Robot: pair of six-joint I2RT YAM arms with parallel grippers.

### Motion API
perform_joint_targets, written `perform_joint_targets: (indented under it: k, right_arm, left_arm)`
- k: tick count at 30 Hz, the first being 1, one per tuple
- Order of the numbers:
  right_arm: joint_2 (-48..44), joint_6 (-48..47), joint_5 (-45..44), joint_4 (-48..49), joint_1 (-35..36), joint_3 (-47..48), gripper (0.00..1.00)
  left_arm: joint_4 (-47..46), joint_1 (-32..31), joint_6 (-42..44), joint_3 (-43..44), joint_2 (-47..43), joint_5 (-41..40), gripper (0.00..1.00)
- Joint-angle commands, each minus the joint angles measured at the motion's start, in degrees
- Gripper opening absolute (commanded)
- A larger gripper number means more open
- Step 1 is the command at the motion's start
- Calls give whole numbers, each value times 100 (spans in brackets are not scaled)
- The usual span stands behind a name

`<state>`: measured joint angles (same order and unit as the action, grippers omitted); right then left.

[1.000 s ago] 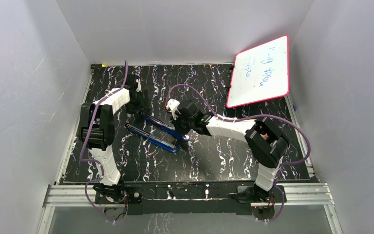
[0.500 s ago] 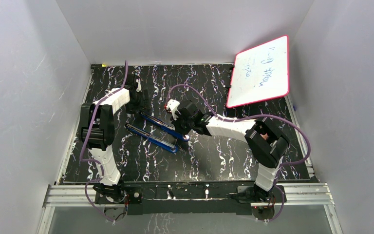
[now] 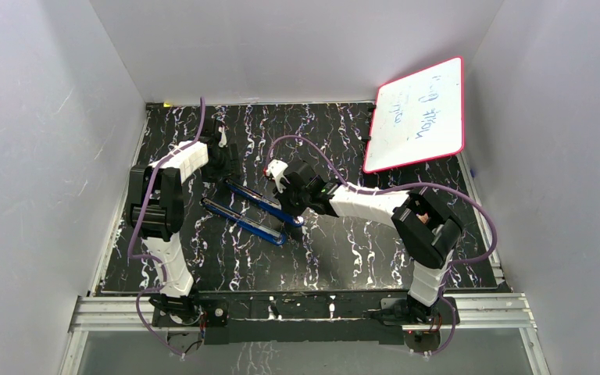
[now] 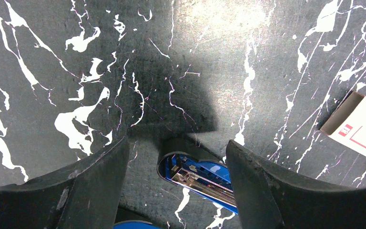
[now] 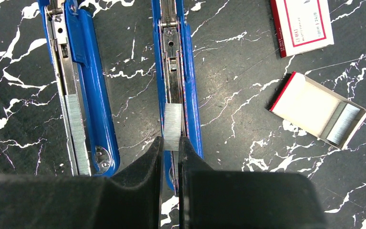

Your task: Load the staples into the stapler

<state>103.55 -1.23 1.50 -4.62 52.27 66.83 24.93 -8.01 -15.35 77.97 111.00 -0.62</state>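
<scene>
- The right pincer [image 5: 171, 143] is clamped on the near end of a staple strip [image 5: 173, 119]. Its jaws are pressed to the strip's two sides.
- That strip lies directly ahead of the pincer, over the open channel of the stapler [image 5: 191, 95]. Its long axis runs along the channel, pointing away from the jaws.
- The coming move likely turns on this alignment: the strip looks lined up with the channel, so it would need to settle down between the walls without tilting.
- The right arm is the nearer one, since it has the strip. The left pincer [image 4: 176, 143] stands with jaws apart around the stapler's far end, apparently clear of both fingers.
- Two blue bars lie side by side on the worktop [image 5: 248, 157]. The second blue bar [image 5: 95, 95] is another stapler, not a half of the same one.
- Staples, counted: the held strip, one resting strip [image 5: 75, 133] along the second bar, and one block of staples [image 5: 344, 123] in the tray [image 5: 310, 107].
- One red-and-white sleeve [image 5: 302, 24] lies beside the tray.
</scene>
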Motion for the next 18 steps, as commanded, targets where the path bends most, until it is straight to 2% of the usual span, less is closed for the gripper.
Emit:
perform_joint_targets:
  k: [1,8,18]
  right_arm:
    - [-72,35,-37,113,20,188,0]
    - [-329,31,4,495,24,-39,0]
    - [-234,44,-48,360,29,41,0]
  left_arm:
    - [170,-23,37,86,-147,54,72]
    - [170,-17,35,96,-148,61,72]
    - [170,-24,33,87,-161,62,72]
